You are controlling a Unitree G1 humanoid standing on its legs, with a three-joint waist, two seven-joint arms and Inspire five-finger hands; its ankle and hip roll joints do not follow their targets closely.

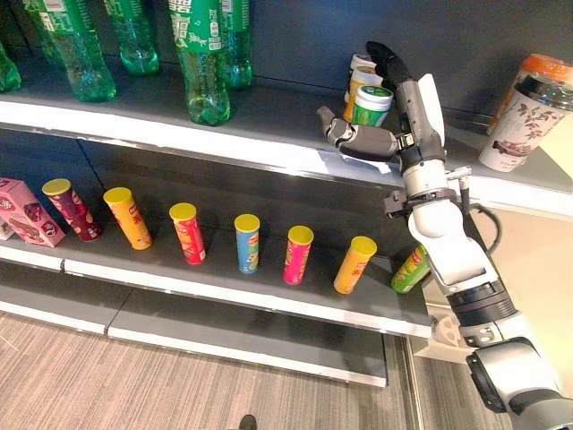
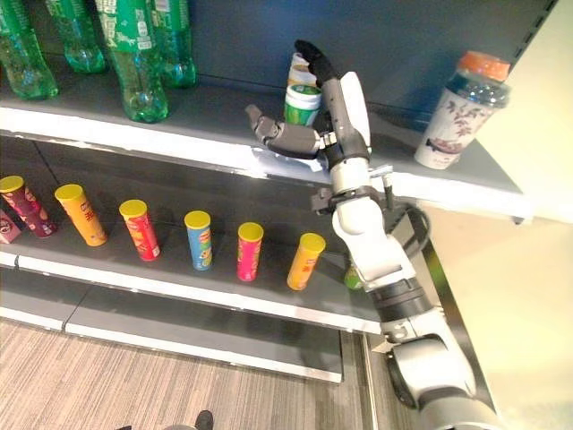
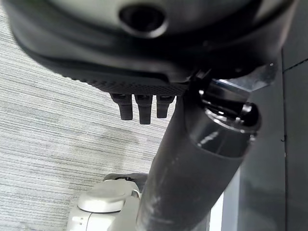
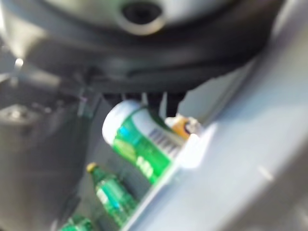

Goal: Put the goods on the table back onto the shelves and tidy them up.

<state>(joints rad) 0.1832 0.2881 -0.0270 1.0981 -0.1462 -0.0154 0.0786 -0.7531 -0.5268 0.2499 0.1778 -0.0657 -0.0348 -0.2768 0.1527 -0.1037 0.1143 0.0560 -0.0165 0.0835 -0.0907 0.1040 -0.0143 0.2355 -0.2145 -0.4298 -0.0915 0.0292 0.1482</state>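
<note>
Left eye view: right hand (image 1: 394, 134) on top shelf (image 1: 269, 125), fingers (image 1: 387, 61) released beside cylindrical green-labelled white-lidded cup (image 1: 370, 106); left hand (image 3: 144, 103) fingers straight.

Grey shelves (image 1: 269, 278), dark back wall (image 1: 295, 36), striped grey floor (image 1: 134, 385)

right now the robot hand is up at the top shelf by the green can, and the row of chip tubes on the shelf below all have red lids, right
Not quite: the chip tubes have yellow lids, not red, as the left eye view shows. The rest holds: the right robot hand is at the top shelf beside the green can.
</note>
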